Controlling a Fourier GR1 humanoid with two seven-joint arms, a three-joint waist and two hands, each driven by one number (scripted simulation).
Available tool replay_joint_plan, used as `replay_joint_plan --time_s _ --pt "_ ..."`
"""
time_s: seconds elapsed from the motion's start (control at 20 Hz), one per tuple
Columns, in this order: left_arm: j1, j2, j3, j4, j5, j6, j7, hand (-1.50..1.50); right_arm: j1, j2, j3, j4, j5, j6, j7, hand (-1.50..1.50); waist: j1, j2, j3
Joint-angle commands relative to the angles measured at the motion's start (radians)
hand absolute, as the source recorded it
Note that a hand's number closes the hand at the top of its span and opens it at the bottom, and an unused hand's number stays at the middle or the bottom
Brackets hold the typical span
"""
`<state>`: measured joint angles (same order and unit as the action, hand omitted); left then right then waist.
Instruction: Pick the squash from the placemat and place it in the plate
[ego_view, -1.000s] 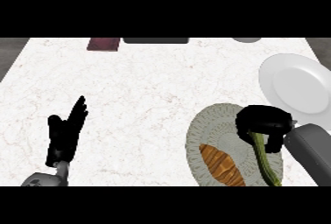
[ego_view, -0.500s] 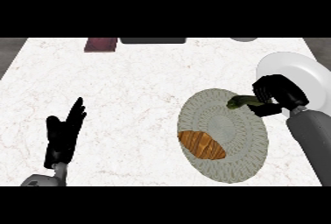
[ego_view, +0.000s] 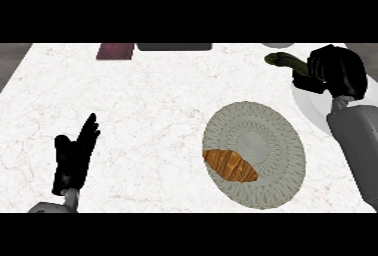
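Squash (ego_view: 286, 60): your right robot hand (ego_view: 334, 70) is curled round its stem end, carrying it clear of the woven placemat (ego_view: 275, 125) and above the white plate (ego_view: 310, 103), ready for setting down; left robot hand (ego_view: 74, 155) is held open and empty above the desk (ego_view: 148, 100).

The desk (ego_view: 162, 110) looks like pale marble, smooth with faint reddish veins. Left of the right robot hand (ego_view: 336, 70), whose black surface is matt like plastic, lies a woven, ribbed placemat (ego_view: 258, 120). The squash (ego_view: 284, 60) in its grasp has dark green, slightly glossy skin. The plate (ego_view: 314, 102) beneath looks smooth white.
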<state>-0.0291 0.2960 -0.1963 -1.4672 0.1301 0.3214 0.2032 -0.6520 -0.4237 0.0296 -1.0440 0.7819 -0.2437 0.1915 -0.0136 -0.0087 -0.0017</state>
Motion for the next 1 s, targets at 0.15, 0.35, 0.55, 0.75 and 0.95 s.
replay_joint_plan --time_s 0.15,0.35,0.55,0.75,0.95 --pt "-0.048 -0.028 0.015 0.054 -0.012 -0.019 0.006 0.0 0.021 -0.061 -0.085 -0.109 0.051 -0.009 0.192 1.5 0.006 0.007 0.001" --pt "-0.037 -0.017 0.033 0.027 -0.029 -0.045 -0.003 0.0 -0.029 -0.056 -0.15 0.053 0.04 -0.055 0.137 1.5 0.022 0.011 0.002" --pt "-0.013 -0.047 0.027 0.033 -0.058 -0.031 -0.007 0.0 -0.034 -0.115 -0.206 0.147 0.016 -0.047 0.062 1.5 0.022 0.011 0.002" --pt "-0.021 -0.058 0.015 -0.01 -0.08 -0.03 0.026 0.0 -0.115 -0.14 -0.228 0.325 0.023 -0.045 0.009 1.5 0.03 0.012 0.002" --pt "-0.074 -0.053 0.025 -0.043 -0.085 -0.024 0.095 0.0 -0.125 -0.172 -0.271 0.499 0.01 -0.084 -0.091 1.5 0.038 0.017 0.004"
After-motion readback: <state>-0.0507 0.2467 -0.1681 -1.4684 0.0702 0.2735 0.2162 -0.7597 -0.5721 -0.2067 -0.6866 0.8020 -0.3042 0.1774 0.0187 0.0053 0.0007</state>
